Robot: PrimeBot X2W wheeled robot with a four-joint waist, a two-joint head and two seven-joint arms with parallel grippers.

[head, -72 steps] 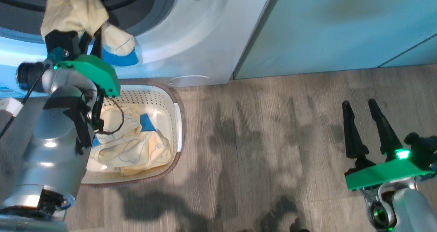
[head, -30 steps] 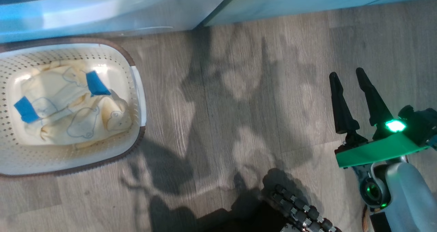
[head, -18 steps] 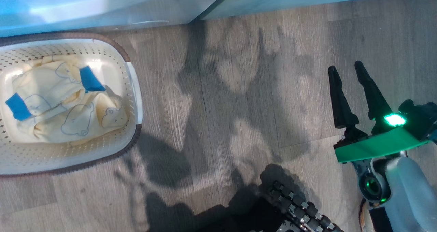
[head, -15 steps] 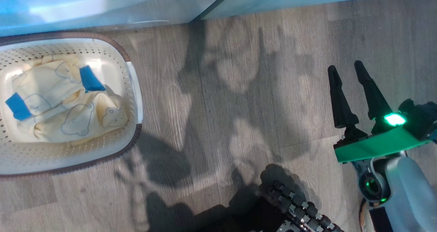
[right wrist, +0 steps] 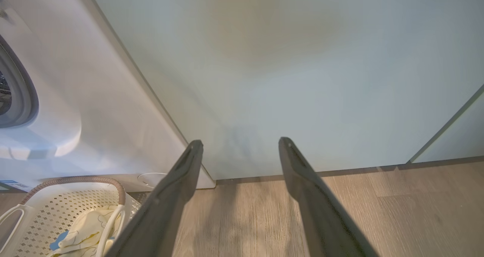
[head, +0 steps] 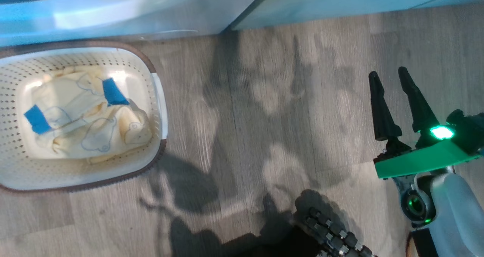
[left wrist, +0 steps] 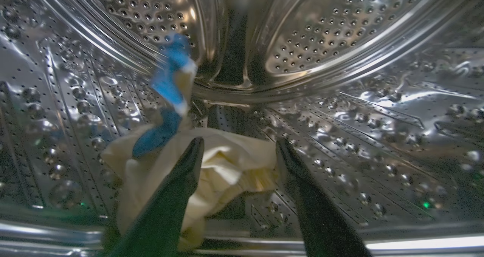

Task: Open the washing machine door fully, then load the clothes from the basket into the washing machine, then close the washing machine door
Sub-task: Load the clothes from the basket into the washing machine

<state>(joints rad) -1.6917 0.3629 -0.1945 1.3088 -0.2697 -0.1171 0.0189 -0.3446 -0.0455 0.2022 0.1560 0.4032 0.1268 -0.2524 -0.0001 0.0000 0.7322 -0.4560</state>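
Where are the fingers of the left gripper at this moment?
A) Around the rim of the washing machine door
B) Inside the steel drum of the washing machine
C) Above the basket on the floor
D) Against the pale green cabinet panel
B: in the left wrist view the left gripper has its two fingers spread apart inside the perforated steel drum, with a pale yellow garment lying low in the drum just beyond them.

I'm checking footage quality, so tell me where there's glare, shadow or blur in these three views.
Head view: dark blotchy shadows cross the floor, and bluish glare washes the washing machine. Left wrist view: bright reflections speckle the drum; blue trim on the garment looks smeared. Right wrist view: soft, even light on the cabinet panel, no strong glare.
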